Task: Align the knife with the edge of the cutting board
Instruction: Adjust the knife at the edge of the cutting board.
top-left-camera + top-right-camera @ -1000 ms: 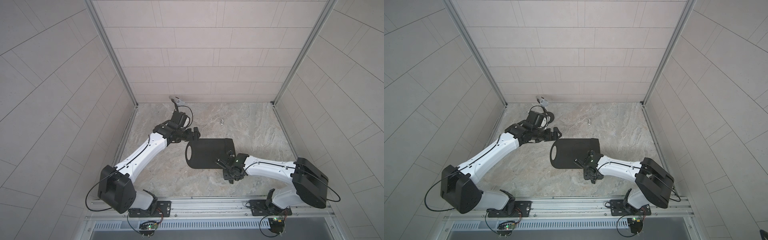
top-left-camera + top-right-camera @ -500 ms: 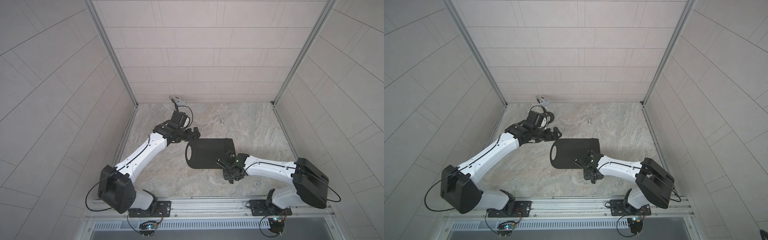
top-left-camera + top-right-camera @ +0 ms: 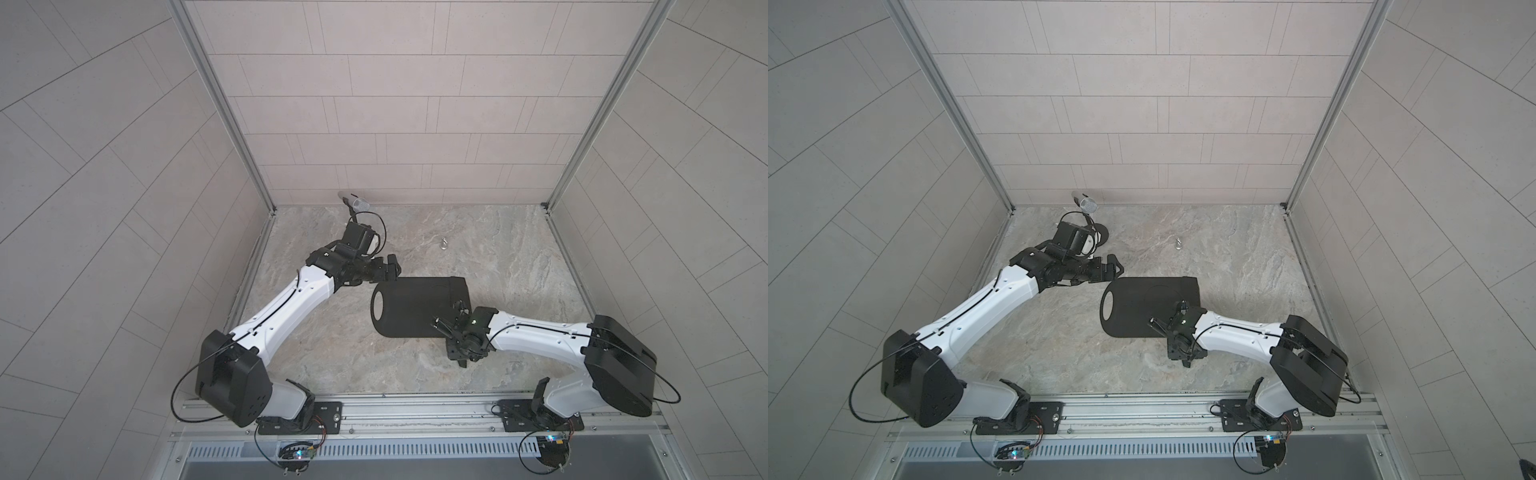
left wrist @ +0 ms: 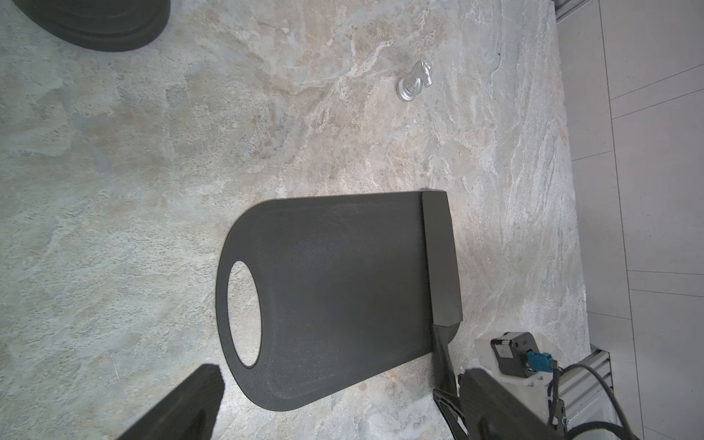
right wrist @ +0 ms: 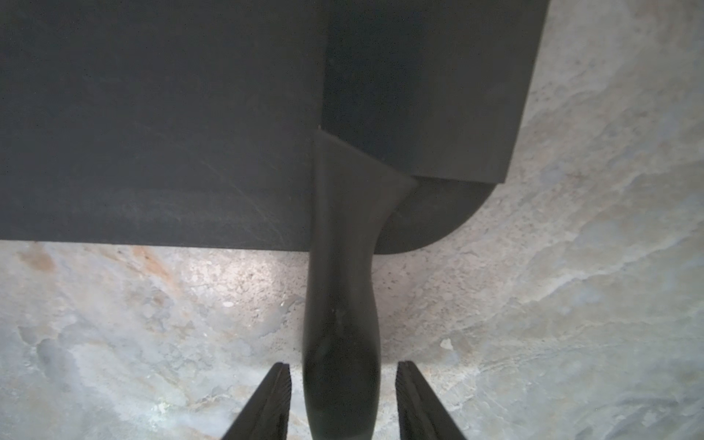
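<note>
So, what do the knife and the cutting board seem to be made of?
The knife: matte black all over, no metallic shine, perhaps plastic or coated metal; I cannot tell which. The cutting board: matte black, finely grained, faintly scratched, probably plastic.

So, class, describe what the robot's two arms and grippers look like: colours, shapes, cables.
Both the left arm and right arm have white shells with black joints and bulky black housings near the base. Thin black cables run along each. The left gripper and right gripper are black, with flat tapering fingers, ridged inside.
</note>
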`<action>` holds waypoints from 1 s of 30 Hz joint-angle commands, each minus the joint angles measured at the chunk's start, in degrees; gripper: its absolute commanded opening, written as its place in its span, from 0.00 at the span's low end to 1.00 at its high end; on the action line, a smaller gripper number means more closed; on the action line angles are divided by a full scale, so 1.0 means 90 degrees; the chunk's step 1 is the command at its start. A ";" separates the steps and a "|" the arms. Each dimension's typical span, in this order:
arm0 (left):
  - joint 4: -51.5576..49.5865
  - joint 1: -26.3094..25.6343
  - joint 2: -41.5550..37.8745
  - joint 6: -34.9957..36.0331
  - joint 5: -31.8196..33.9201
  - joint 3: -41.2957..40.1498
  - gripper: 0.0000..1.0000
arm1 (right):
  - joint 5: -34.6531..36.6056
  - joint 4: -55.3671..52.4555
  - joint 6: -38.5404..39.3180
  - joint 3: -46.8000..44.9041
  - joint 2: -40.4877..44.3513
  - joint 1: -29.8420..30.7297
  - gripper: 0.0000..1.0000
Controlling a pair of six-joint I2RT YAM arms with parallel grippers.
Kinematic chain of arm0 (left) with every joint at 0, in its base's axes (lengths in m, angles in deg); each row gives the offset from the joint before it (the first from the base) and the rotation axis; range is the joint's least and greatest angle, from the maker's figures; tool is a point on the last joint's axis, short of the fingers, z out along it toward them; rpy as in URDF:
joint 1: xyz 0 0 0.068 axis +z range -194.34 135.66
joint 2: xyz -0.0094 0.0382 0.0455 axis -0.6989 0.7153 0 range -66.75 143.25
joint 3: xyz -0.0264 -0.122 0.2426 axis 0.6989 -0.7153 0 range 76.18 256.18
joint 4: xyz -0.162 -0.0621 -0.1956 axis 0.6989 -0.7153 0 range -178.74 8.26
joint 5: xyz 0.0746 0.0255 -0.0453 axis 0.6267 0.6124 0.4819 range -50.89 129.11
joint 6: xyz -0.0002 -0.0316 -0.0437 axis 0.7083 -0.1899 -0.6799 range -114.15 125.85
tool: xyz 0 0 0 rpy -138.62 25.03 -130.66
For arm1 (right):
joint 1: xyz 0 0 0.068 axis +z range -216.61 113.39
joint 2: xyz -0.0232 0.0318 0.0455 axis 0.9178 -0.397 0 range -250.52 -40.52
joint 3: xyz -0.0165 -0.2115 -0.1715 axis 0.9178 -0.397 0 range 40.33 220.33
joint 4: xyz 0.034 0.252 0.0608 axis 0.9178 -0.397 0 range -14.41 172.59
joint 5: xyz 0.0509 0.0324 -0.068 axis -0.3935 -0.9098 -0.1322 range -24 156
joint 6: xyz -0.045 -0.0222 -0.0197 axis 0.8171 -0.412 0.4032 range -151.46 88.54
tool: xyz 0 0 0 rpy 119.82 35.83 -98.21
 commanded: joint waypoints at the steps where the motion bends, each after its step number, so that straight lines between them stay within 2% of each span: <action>1: -0.0011 -0.0020 -0.0057 0.0082 0.0048 -0.0055 1.00 | 0.0113 -0.0070 0.0074 0.0159 -0.0028 -0.0048 0.45; 30: -0.0021 -0.0028 -0.0030 0.0101 0.0106 -0.0066 1.00 | 0.0133 -0.0011 0.0224 0.0339 -0.0222 -0.0162 0.41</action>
